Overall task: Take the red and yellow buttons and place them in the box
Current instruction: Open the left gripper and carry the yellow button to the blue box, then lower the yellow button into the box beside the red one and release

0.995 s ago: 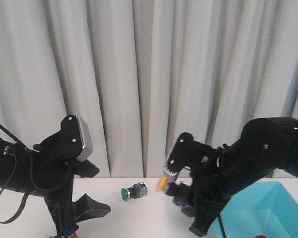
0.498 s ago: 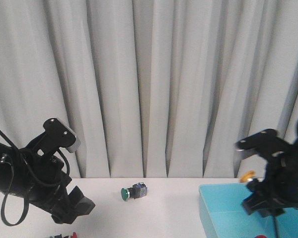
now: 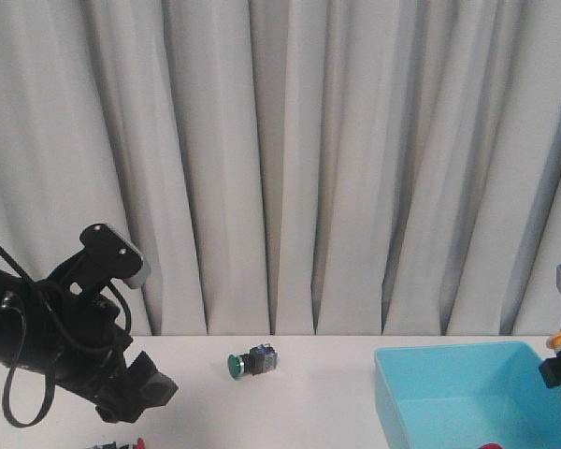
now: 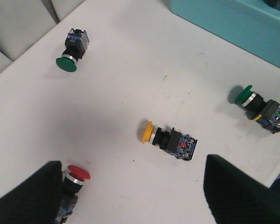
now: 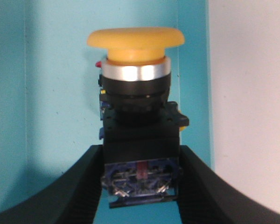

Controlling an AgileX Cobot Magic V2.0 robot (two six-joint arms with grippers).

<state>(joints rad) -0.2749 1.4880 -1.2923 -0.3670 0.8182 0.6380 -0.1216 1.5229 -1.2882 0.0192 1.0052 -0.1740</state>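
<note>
Clamped in the right gripper [image 5: 140,186] — a yellow button [image 5: 136,42], cap at twelve o'clock, long axis upright, box [image 5: 60,70] floor directly beyond. Farther off, left gripper [image 4: 130,196] spread wide, empty — red button [image 4: 75,176] beside one finger.

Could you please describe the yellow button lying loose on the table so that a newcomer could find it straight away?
In the left wrist view, start at the turquoise box and move onto the white table. The yellow button lies on its side in the middle of the scattered buttons, between the open left gripper's fingers. Its neighbours have green or red caps; the other yellow one is clamped in the right gripper.
</note>
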